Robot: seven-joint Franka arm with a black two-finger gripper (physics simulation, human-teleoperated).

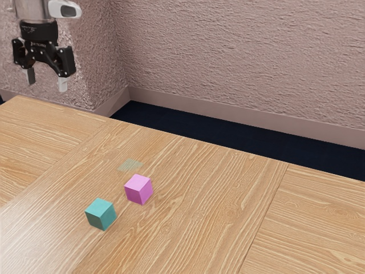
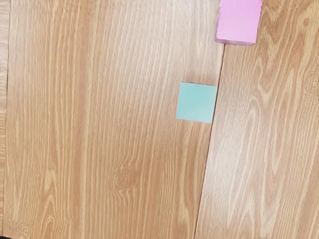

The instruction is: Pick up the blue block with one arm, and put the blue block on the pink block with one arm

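Overhead, pincer (image 1: 47, 83) seemingly spread; blue block (image 1: 101, 214) beside pink block (image 1: 138, 189).

The blue block (image 2: 197, 102) sits flat on the wooden table (image 2: 99, 149), with just its top face showing. The pink block (image 2: 239, 20) stands apart from it at 1 o'clock. A seam (image 2: 207, 174) in the table runs just beside the blue block's 3 o'clock edge and under the pink block.

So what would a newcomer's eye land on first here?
Two small cubes stand out on the wooden table: a pink block and, just apart from it toward the exterior view's lower left, a blue block. High in that view's upper left corner hangs the black gripper, open and empty.
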